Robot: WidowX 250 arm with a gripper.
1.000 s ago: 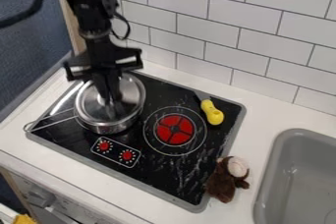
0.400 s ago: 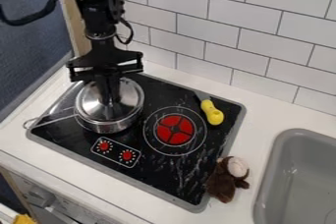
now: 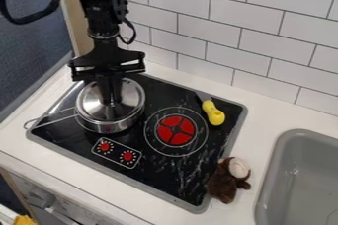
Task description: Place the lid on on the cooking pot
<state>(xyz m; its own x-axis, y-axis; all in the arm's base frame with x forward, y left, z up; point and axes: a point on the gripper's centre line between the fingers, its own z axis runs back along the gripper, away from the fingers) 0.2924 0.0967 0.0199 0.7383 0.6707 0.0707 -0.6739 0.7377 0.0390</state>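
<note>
Pinching the lid near its middle, the gripper seems to centre it on the pot, by the cooktop's left edge; the handle juts past the left corner, probably to clear the lowering, so release looks next

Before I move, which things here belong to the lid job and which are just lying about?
For the job:
- lid, sitting on the pot
- cooking pot, on the stove
- gripper, over the lid

Just lying about:
- yellow-handled tool, on the stove's far right part
- brown plush toy, at the stove's right edge
</note>
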